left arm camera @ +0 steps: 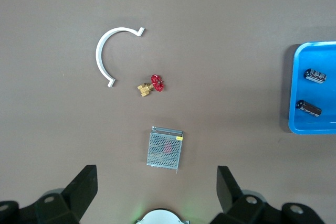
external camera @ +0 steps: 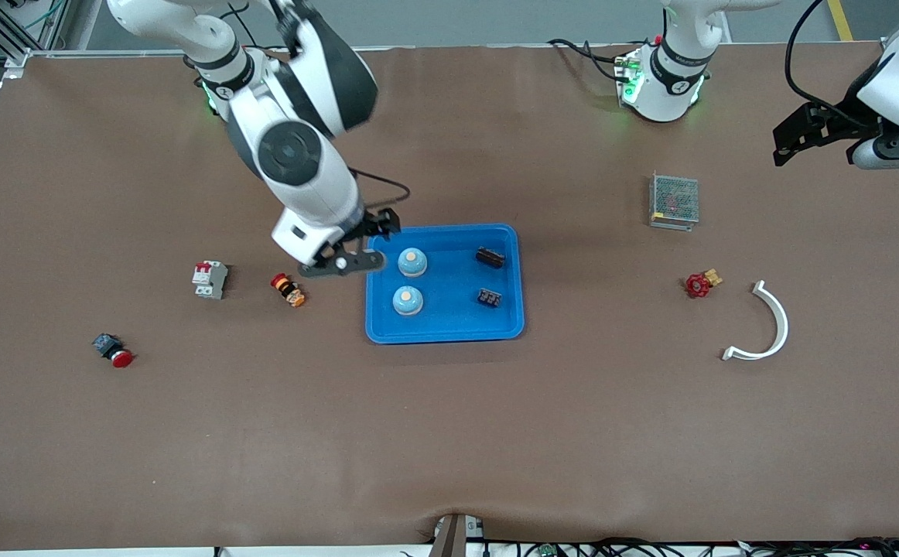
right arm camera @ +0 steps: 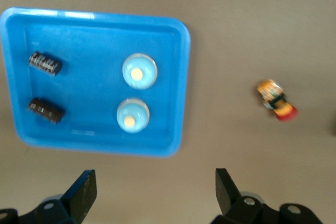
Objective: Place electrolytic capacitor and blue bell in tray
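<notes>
The blue tray [external camera: 445, 329] holds two blue bells [external camera: 412, 263] [external camera: 408, 301] toward the right arm's end and two black capacitors [external camera: 490, 257] [external camera: 490, 297] toward the left arm's end. The right gripper [external camera: 362, 246] hangs open and empty over the tray's rim beside the bells. The left gripper [external camera: 794, 138] waits open above the table's left-arm end, near one grey mesh box [external camera: 674, 201].

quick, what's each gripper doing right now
left gripper: open, empty, over the mesh box.
right gripper: open, empty, over the tray's edge.
</notes>
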`<state>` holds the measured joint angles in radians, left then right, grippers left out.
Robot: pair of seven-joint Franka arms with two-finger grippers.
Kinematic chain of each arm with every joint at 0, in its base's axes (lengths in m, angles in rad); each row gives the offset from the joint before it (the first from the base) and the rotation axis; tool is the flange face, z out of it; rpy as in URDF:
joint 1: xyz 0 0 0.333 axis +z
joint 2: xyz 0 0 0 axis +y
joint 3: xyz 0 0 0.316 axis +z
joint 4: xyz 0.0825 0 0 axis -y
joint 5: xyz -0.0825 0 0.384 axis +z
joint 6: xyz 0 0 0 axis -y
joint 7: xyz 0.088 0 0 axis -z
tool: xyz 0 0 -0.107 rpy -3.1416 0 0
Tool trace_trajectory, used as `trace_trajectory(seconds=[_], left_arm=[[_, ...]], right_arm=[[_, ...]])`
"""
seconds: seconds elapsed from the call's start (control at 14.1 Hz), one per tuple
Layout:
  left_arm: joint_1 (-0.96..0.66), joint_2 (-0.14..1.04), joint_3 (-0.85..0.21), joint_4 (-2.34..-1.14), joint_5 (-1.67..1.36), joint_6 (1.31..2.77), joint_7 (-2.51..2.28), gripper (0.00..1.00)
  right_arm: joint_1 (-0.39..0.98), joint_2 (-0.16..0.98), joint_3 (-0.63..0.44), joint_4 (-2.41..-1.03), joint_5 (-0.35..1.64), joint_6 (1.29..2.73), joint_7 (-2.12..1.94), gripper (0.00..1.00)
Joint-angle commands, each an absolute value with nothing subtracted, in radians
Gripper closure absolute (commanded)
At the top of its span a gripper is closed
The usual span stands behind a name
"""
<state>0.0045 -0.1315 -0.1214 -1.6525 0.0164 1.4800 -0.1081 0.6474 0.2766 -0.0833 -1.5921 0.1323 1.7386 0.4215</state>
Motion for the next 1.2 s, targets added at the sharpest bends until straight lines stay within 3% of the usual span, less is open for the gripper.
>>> trace_trajectory(seconds=[0.0,0.21,0.57,0.85,1.13], left_arm=[[0.008,-0.137,-0.124,-1.649,0.009,1.483,-0.086,0.0],[0.008,-0.137,-0.124,-1.649,0.009,1.485,-0.086,0.0],[0.006,-0.133,-0.124,-1.649,0.009,1.485,-0.086,0.0],[0.006,-0.133,-0.13,-1.649,0.011,1.485,-0.086,0.0],[0.006,-0.124,-0.13,-1.649,0.011,1.486,-0.086,0.0]], right_arm=[[0.618,0.131,-0.071,-1.637,0.101,1.645,0.426,0.0],[0.554,0.019,-0.071,-1.637,0.084,1.545,0.346,0.0],[0.335,-0.089,-0.071,-1.637,0.037,1.442,0.099,0.0],[0.14,-0.097,-0.071,-1.637,0.034,1.443,-0.038,0.0],[0.061,-0.084,-0.071,-1.638,-0.007,1.468,-0.057,0.0]])
